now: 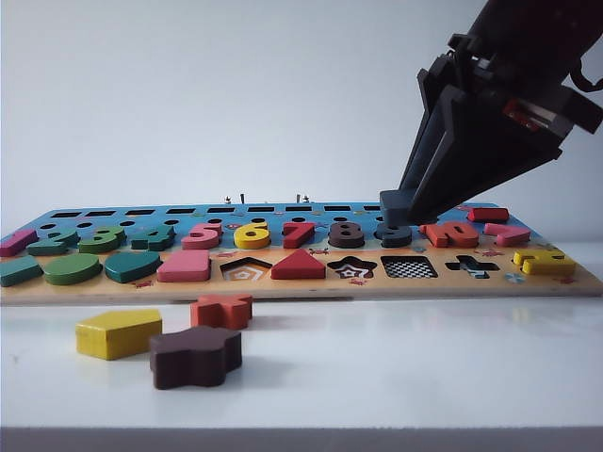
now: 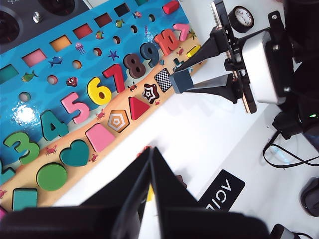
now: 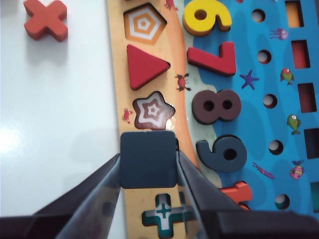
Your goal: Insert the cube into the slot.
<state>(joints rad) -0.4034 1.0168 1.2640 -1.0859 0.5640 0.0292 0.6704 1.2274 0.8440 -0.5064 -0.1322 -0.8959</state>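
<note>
A flat dark navy cube (image 3: 148, 159) sits between the fingers of my right gripper (image 3: 148, 165), which is shut on its two sides. In the exterior view the right gripper (image 1: 397, 209) slants down from the upper right and holds the cube (image 1: 394, 201) a little above the puzzle board. The checkerboard slot (image 1: 409, 267) lies just below and in front of it. In the left wrist view the cube (image 2: 180, 81) hangs beside the slot (image 2: 163, 78). In the right wrist view the cube hides the slot. My left gripper (image 2: 152, 152) is shut and empty over the white table.
The wooden puzzle board (image 1: 301, 288) holds coloured numbers and shapes, with a star recess (image 3: 152, 110) and a cross recess (image 3: 164, 211) either side of the slot. A yellow pentagon block (image 1: 118, 332), a dark brown flower block (image 1: 195, 356) and an orange cross block (image 1: 222, 310) lie loose in front.
</note>
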